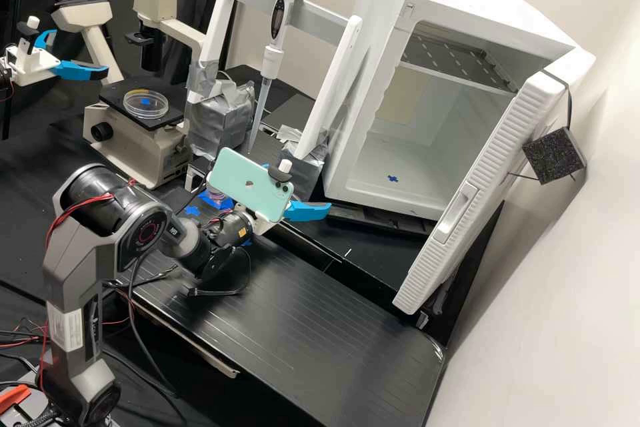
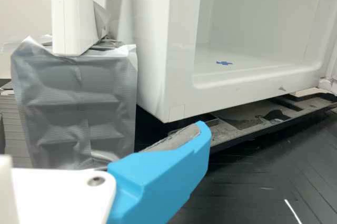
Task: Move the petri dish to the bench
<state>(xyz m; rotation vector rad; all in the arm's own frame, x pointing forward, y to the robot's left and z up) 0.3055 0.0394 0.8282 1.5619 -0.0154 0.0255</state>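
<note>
In the high view my gripper (image 1: 300,195) stands open over the bench (image 1: 293,310), partly behind the mounted phone. The wrist view has one blue finger of the gripper (image 2: 160,174) with nothing against its grey pad. A clear round petri dish (image 1: 146,105) with a blue mark lies flat on the dark microscope stage, well apart from the gripper. Another clear, round, dish-like thing (image 1: 216,199) with blue and purplish parts sits low behind the arm's wrist, partly hidden by the phone.
A beige microscope (image 1: 137,150) stands at the back left. Beside it, a pipette (image 1: 272,60) hangs in a white frame on taped blocks (image 2: 76,105). The white incubator (image 1: 363,80) has its door open. Blue tape (image 1: 192,211) marks a spot behind the arm.
</note>
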